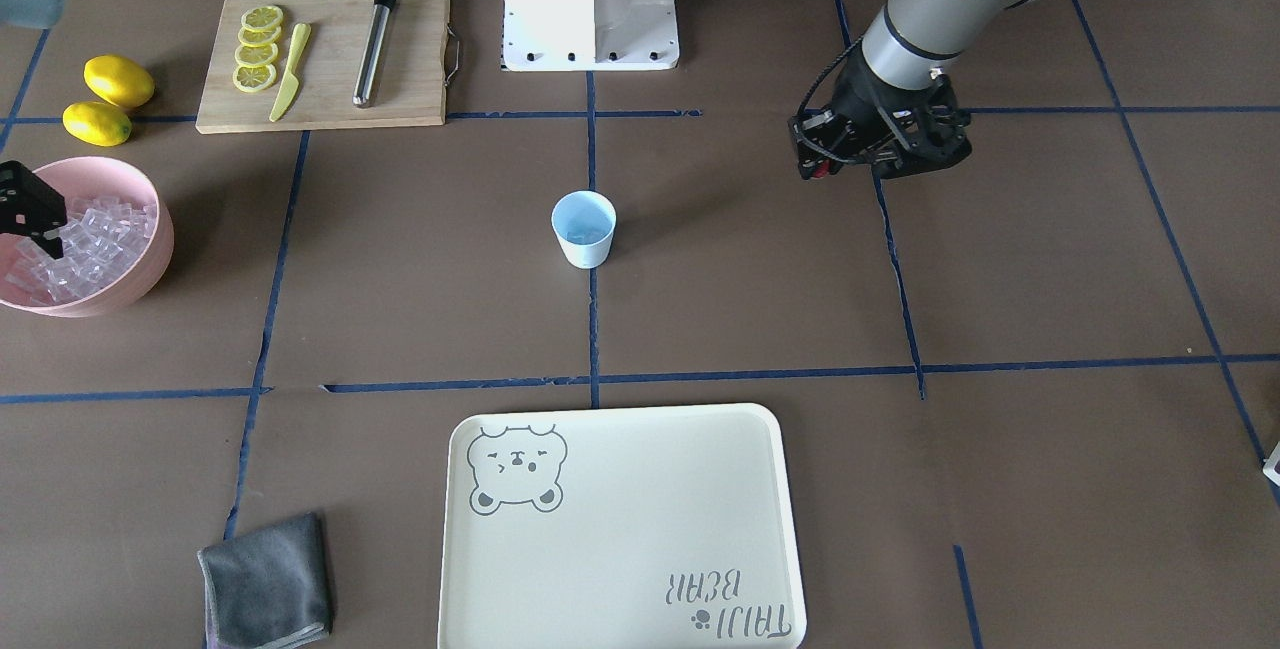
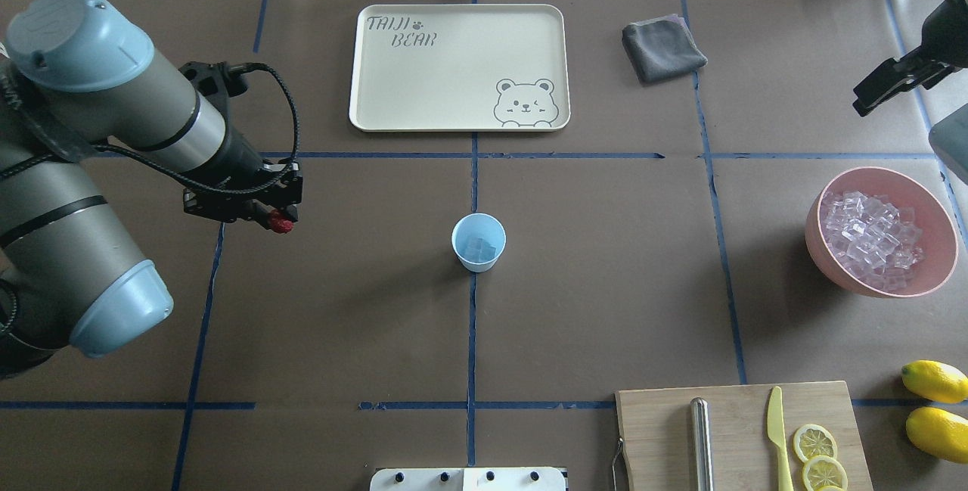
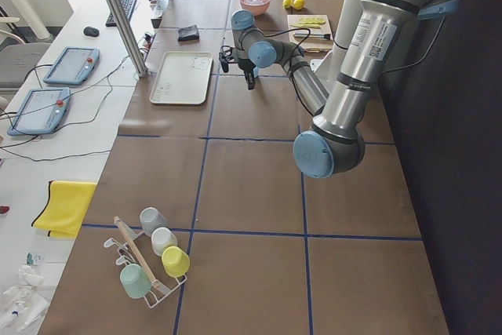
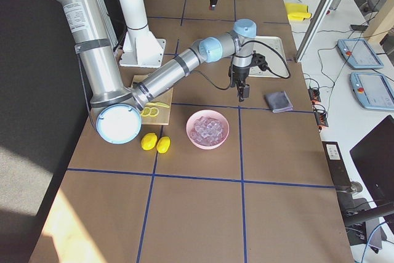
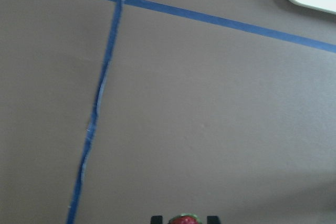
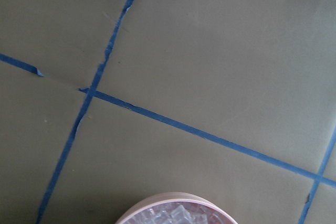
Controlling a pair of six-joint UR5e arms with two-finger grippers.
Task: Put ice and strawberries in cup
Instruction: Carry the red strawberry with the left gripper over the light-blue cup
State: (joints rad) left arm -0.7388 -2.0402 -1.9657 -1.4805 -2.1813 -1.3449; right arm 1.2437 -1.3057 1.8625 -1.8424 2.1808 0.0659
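the brown table (image 2: 605,287), ruled into squares by blue tape, carries a cream tray (image 2: 461,67) at its far side from the robot and a wooden cutting board (image 2: 665,430) at the near side. a pink bowl (image 2: 815,245) on the robot's right is heaped with ice (image 2: 870,237). the right gripper (image 1: 48,241) hangs in the air by the bowl's rim, clear of the cubes; whether its fingers are apart or together cannot be told. the left gripper (image 2: 277,219) hovers over bare table on the robot's left, well apart from the cup (image 2: 478,243), which stands upright at the table's middle on a tape line. a few clear cubes lie inside the cup. the strawberry (image 5: 181,219) sits pinched between the left fingertips (image 5: 156,219), one dark tip touching each side of it, its red body poking out past them.
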